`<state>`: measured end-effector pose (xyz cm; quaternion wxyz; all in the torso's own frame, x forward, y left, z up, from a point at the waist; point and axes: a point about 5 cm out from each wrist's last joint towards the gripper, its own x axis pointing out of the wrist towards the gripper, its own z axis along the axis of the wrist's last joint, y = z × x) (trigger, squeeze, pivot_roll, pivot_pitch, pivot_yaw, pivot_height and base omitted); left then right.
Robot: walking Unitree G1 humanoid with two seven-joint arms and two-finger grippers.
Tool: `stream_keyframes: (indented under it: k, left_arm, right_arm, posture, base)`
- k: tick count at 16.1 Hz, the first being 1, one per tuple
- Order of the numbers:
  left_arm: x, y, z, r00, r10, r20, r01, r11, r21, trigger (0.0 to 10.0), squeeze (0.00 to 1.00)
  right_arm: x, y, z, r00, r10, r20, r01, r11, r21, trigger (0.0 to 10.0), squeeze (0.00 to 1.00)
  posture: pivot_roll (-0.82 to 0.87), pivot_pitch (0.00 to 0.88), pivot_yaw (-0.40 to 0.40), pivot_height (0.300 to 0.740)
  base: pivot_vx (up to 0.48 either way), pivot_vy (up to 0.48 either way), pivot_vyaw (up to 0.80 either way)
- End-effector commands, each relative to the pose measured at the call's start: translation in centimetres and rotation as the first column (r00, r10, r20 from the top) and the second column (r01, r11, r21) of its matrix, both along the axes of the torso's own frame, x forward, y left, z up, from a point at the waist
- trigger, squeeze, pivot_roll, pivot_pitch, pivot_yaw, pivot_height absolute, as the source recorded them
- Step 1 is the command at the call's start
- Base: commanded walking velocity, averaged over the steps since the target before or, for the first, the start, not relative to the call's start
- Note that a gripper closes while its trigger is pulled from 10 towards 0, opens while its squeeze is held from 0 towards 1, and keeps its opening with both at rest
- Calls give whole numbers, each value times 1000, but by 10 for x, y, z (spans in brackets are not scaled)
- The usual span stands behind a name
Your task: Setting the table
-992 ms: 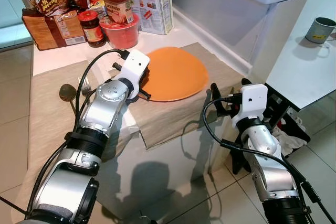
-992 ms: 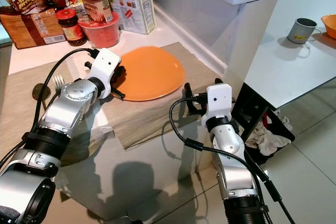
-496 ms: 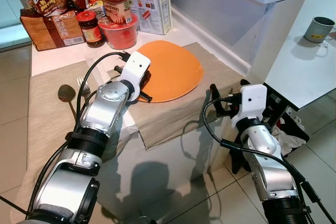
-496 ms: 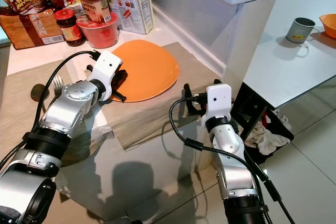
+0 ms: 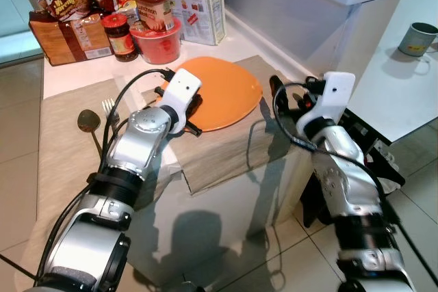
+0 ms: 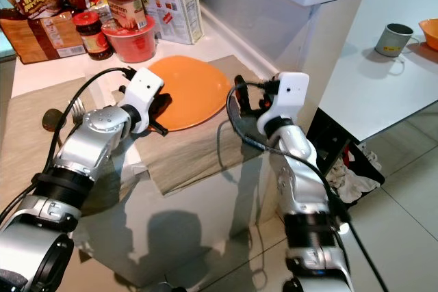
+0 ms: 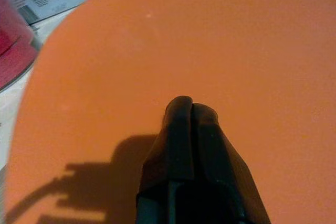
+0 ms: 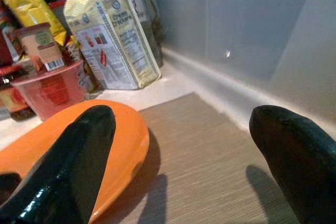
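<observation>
Orange plate (image 5: 222, 91) sits on the beige placemat (image 5: 226, 145) on the counter, near the red bowl (image 5: 159, 43). Left gripper (image 7: 191, 109) just above the plate's left part, fingers together. Right gripper (image 5: 287, 97) spread wide, empty, just beside the plate's right edge.

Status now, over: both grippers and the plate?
Left gripper shut empty above plate. Right gripper open beside its far edge. Nothing between.
</observation>
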<state>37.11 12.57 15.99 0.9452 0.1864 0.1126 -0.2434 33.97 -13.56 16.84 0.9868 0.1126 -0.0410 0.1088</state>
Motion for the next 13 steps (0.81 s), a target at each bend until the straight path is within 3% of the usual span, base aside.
stream_keyframes:
  k: [1, 4, 9, 13]
  left_arm:
    - [-4, 0, -11, 999, -13, -43, 14, 1000, 15, 0, 0]
    - [-5, -1, -8, 999, -25, -40, 26, 1000, 10, 0, 0]
    - [-7, -5, -8, 998, -50, -39, 49, 999, -5, 0, 0]
    - [-14, -5, -19, 994, -35, -103, 29, 998, -62, 0, 0]
  right_arm:
    - [3, 3, -4, 999, 14, -40, -11, 999, 52, 10000, 0]
    - [11, 3, -10, 995, 1, -97, 13, 989, 147, 10000, 0]
    - [23, 23, -26, 976, 118, -185, -53, 944, 325, 10000, 0]
    - [30, 42, -22, 969, 186, -164, -123, 934, 336, 10000, 0]
  posture:
    - [-33, 0, 75, 740]
    - [-27, 0, 76, 740]
    - [-21, 0, 77, 740]
    - [-13, 0, 77, 740]
  base:
    - [0, 0, 0]
    - [0, 0, 0]
    - [0, 0, 0]
    - [0, 0, 0]
